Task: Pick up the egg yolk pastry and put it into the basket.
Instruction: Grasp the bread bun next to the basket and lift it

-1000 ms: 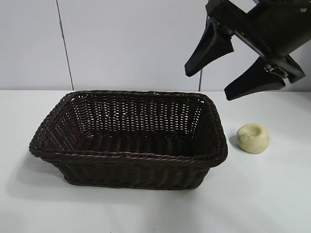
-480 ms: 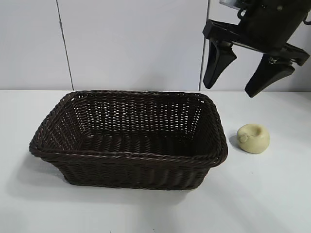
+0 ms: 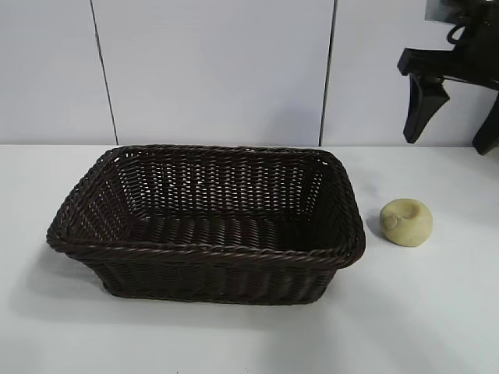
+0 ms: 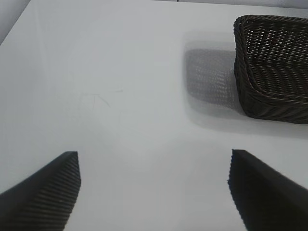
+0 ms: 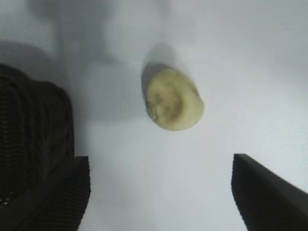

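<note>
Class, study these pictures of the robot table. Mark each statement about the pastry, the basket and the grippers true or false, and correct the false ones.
1. The egg yolk pastry lies inside the basket. False: it sits on the table beside it.
2. The right gripper is open, above the pastry. True.
3. The basket holds nothing. True.
4. The left gripper grips the basket. False: it is open, apart from it.

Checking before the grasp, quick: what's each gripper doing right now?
Left gripper: open, holding nothing, over bare table.
Right gripper: open, empty, above the egg yolk pastry.
</note>
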Motion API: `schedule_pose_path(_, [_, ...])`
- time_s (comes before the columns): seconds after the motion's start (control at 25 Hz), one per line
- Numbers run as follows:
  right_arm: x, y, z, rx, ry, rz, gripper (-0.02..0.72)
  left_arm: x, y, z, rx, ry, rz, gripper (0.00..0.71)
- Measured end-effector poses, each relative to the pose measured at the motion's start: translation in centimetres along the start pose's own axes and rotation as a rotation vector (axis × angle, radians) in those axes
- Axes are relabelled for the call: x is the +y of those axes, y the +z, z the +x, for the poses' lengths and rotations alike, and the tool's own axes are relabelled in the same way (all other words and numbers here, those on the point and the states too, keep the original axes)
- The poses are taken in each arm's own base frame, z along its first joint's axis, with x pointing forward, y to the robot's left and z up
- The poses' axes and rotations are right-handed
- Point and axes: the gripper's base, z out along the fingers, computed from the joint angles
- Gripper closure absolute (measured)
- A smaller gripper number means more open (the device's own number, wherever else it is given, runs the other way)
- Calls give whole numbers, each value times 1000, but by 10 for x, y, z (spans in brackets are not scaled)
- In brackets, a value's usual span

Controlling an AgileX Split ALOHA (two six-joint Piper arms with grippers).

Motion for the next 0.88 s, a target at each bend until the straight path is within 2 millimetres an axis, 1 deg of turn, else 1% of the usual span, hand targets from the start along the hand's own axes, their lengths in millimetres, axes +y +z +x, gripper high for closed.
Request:
schedule_pose_path(0.08, [0,3,-1,2,4,-4,125,0,0,0,0,0,0,103])
schedule_pose_path(0.2, [-2,17,-1,35,10,-1,125,0,0,0,0,0,0,103])
schedule_pose_path(0.44, [-8,66,-3,83,34,4,125,0,0,0,0,0,0,103])
schedule_pose_path(0.56, [-12,93,-2,114,45,11,125,0,0,0,0,0,0,103])
schedule_pose_path(0.68, [-15,114,2,144,55,15,125,0,0,0,0,0,0,103])
schedule_pose_path(0.76, [-16,124,3,153,60,17,125,0,0,0,0,0,0,103])
schedule_pose_path(0.84, [-17,130,4,156,63,18,129,0,0,0,0,0,0,103])
schedule_pose_path(0.88, [-17,131,4,154,64,18,150,0,0,0,0,0,0,103])
